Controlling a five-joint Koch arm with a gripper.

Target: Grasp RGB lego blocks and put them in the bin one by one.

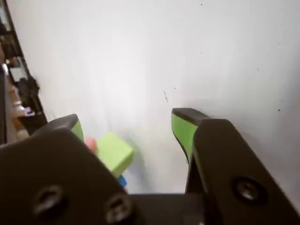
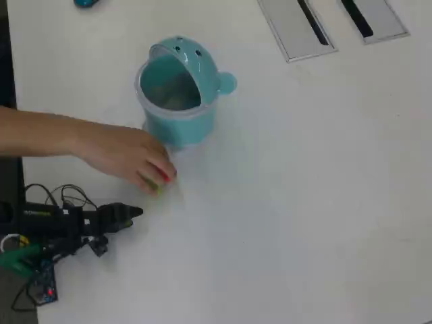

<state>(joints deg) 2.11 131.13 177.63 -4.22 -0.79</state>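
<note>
In the wrist view my gripper (image 1: 127, 120) is open, its two green-padded jaws wide apart over the white table. A yellow-green block (image 1: 112, 152) lies close to the left jaw. A pink fingertip (image 1: 91, 144) peeks out behind it and a blue block (image 1: 122, 180) just below it. Nothing is held. In the overhead view the gripper (image 2: 135, 212) lies low at the lower left. A person's hand (image 2: 125, 155) covers the blocks; only a bit of red (image 2: 166, 175) and green (image 2: 154, 186) shows at the fingertips. The teal bin (image 2: 179, 125) stands behind, lid tipped open.
The white table (image 2: 304, 202) stretches to the right of the arm. Two grey slotted panels (image 2: 297, 27) sit at the far edge. Cables and a circuit board (image 2: 42, 287) lie at the arm's base. A dark shelf (image 1: 18, 84) shows beyond the table's left edge.
</note>
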